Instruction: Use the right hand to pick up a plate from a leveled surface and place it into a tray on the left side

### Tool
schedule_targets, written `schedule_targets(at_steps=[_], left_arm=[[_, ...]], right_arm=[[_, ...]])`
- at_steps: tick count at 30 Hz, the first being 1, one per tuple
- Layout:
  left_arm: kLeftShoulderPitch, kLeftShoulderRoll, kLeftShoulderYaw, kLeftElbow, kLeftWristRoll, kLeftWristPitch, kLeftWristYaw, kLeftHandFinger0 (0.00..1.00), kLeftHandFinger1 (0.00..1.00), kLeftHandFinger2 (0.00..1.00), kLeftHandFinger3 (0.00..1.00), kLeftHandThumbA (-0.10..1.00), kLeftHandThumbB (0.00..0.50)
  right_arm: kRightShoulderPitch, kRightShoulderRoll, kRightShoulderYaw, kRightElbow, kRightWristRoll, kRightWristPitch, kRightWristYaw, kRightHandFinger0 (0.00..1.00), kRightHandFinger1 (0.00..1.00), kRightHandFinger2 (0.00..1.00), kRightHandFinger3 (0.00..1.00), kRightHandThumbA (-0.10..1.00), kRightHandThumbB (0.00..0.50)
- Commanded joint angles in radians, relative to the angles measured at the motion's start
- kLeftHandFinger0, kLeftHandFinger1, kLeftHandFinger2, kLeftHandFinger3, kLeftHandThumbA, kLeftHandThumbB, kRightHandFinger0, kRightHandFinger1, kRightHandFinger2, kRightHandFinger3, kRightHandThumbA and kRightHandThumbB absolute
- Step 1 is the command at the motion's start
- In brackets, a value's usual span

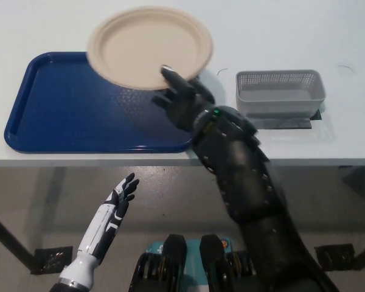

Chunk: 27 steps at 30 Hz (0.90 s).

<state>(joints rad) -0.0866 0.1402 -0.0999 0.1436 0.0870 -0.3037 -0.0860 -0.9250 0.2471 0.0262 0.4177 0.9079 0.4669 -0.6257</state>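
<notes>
My right hand [181, 97] grips the plate [149, 45] by its near edge, above the far right part of the blue tray [55, 121]. Pick-up is done; what is left, I judge: lower it into the tray and release. Left hand [120, 196] rests low, near left, below the tabletop [280, 36], fingers apart, holding nothing.

Bright even overhead light, soft shadows, slight blur on plate [149, 45]
</notes>
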Motion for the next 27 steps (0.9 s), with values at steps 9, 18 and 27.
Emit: schedule_targets(at_steps=[9,18,27], left_arm=[[-0.028,0.013,-0.003,-0.032,-0.005,0.009,-0.03,1.0,1.0,1.0,1.0,1.0,0.213],[-0.034,0.014,-0.013,-0.047,0.003,0.027,-0.038,1.0,1.0,1.0,1.0,1.0,0.208],[-0.05,0.011,-0.021,-0.052,-0.002,0.049,-0.05,1.0,1.0,1.0,1.0,1.0,0.236]], right_arm=[[-0.29,0.079,-0.056,0.397,-0.188,-0.14,0.156,0.0,0.31,0.9,1.0,-0.1,0.07],[-0.457,0.086,-0.114,0.788,-0.269,-0.311,0.228,0.0,0.23,0.77,1.0,-0.1,0.085],[-0.517,0.077,-0.131,0.949,-0.348,-0.37,0.244,0.0,0.13,0.68,1.0,-0.1,0.044]])
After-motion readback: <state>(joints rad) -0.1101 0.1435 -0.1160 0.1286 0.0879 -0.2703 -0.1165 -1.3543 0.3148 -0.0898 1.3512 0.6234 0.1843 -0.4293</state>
